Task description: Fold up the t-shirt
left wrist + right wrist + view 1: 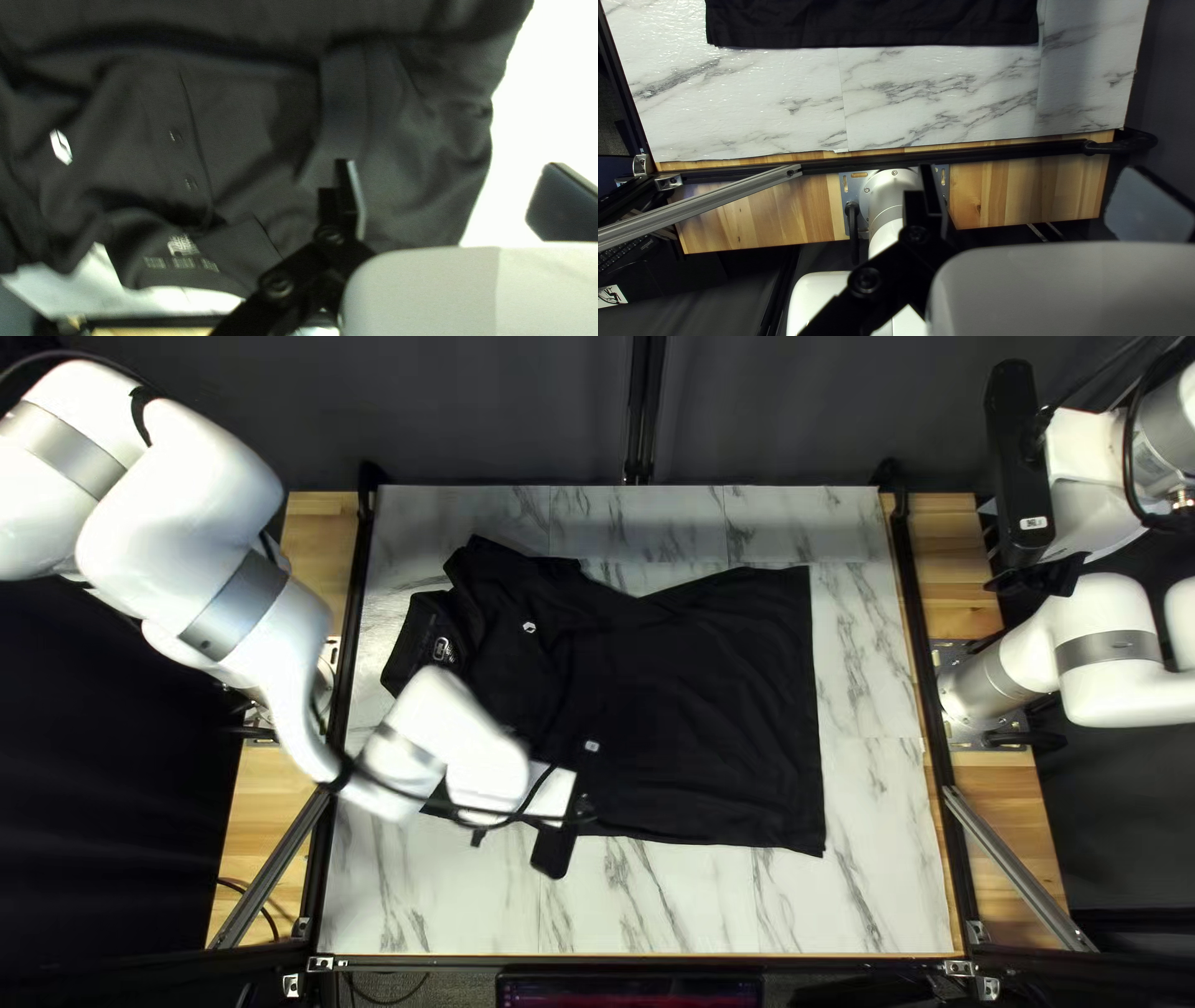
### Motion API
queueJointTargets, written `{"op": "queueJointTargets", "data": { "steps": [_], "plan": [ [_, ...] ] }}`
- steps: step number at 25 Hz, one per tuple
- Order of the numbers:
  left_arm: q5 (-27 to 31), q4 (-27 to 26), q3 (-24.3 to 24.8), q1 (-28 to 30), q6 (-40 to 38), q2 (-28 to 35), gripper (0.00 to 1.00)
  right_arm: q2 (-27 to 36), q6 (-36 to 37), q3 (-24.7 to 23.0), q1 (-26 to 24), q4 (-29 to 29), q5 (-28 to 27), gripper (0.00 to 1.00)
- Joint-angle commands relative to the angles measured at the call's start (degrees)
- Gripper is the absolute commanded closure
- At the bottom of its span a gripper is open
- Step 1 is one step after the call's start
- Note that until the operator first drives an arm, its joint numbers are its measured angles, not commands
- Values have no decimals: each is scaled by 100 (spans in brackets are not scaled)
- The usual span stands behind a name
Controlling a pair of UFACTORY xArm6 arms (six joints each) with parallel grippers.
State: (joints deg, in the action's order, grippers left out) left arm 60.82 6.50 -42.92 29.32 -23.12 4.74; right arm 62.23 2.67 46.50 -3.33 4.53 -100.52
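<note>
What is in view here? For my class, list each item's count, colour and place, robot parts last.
Polo shirt: 1, black, spread on the tabletop
Marble-patterned tabletop: 1, white with grey veins, under the shirt
Wooden boards: 2, light brown, flanking the tabletop
Side rails: 2, black, along those boards
Diagonal bars: 2, silver, near corners
Curtain: 1, dark, behind
Keyboard: 1, black, off the table
Arms: 2, white, left and right
Grippers: 2, black, open, left above shirt, right raised
</note>
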Motion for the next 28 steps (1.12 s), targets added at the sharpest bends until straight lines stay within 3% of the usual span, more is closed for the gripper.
{"op": "queueJointTargets", "data": {
  "steps": [1,9,28],
  "plan": [
    [30,17,933,-264,-290,859,0,0,0,0,0,0,0,0],
    [-86,-40,1519,-842,104,1437,0,0,0,0,0,0,0,0],
    [-3,-200,1424,-784,74,1546,0,0,0,0,0,0,0,0]
  ]
}}
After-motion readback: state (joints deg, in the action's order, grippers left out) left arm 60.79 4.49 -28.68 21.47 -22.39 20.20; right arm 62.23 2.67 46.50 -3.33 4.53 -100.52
